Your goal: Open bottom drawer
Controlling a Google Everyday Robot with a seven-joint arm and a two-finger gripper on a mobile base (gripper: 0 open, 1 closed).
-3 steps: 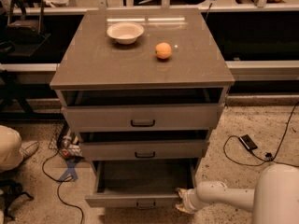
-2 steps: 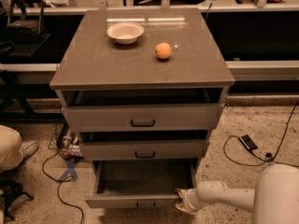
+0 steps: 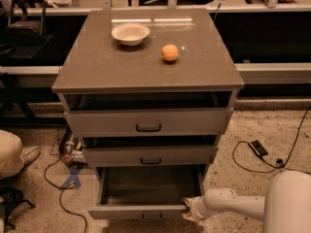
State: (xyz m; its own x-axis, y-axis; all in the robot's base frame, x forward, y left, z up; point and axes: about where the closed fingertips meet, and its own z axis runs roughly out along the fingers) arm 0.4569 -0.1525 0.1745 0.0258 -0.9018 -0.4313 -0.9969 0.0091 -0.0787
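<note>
Hardly any change from a second ago: same low spot for the white robot gripper (image 3: 188, 208), right up against the right end of the short grey-brown bottom drawer (image 3: 126, 211). Now opening, letting go of that drawer. Pulled far out from the grey-brown cabinet (image 3: 97, 67), with a plain grey tray open to view and a small black bar handle (image 3: 151, 217) on the front, close to the lower edge of the view. Just above, the middle drawer (image 3: 112, 156) with a like handle, out only a little. Above that, the tall top drawer (image 3: 107, 123), also out a little, with a dark gap over it. Up on the flat cabinet top: a round white bowl (image 3: 130, 33) at the back and a small round orange fruit (image 3: 169, 52) near it to the right, not touching. Down on the speckled floor (image 3: 262, 125) to the right, a small black box (image 3: 258, 147).
</note>
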